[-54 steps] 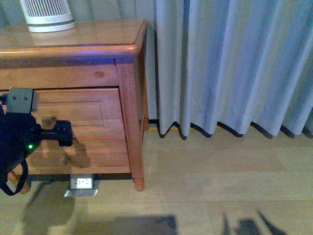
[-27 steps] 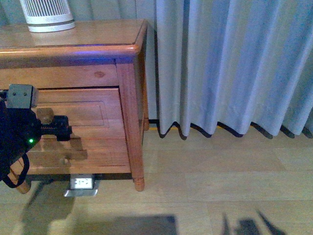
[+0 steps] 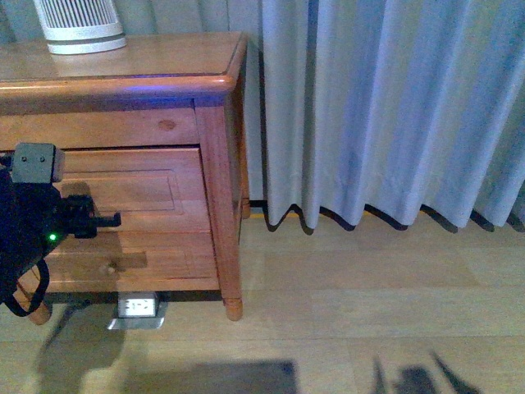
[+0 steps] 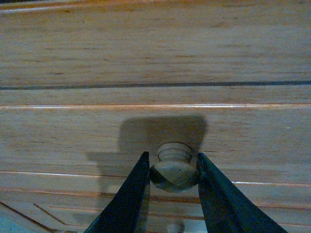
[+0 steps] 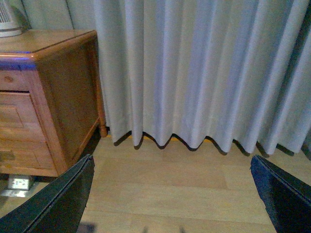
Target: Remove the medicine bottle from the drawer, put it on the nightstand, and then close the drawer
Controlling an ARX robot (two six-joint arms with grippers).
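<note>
Drawer knob [image 4: 174,170] clamped between left fingers [image 4: 127,199], both touching.

The left gripper [image 4: 172,161] is close up to the front of the drawer [image 4: 73,131], which is warm brown wood with long stripes in it. Its two dark fingers [image 4: 127,194] sit one on each side of a round wooden knob [image 4: 173,172] and touch it on both sides. The knob is pale and smooth (it has a little neck where it joins the wood). It throws a dark shadow [image 4: 163,128] on the drawer. A thin dark line [image 4: 155,86] runs straight across the wood.
</note>
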